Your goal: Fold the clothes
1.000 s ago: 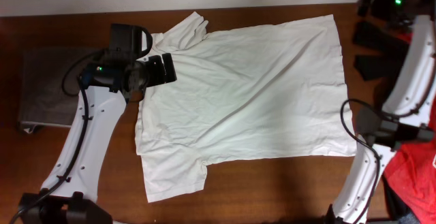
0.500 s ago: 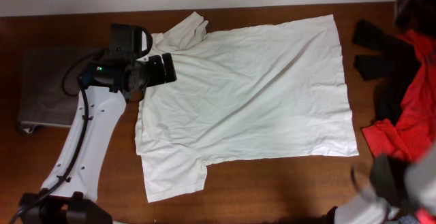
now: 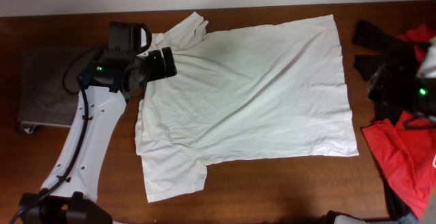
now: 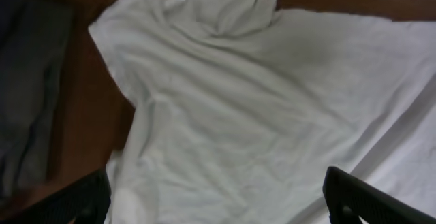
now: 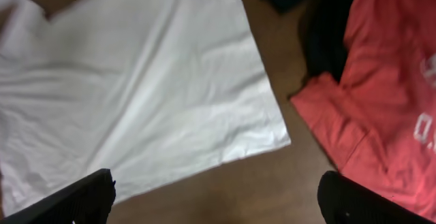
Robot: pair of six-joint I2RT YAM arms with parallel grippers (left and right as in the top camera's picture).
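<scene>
The white T-shirt (image 3: 252, 94) lies spread on the table (image 3: 272, 183). Left tool (image 3: 162, 65), released, hangs over its collar end; right tool (image 5: 218, 200), released, near its hem. Risk: a shallow pinch may slip off thin fabric, dragging wrinkles.

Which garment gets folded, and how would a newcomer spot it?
Look at the brown table. Spread flat across its middle lies the white T-shirt. Only it is white; the red garment and black garment beside it are bunched.
</scene>
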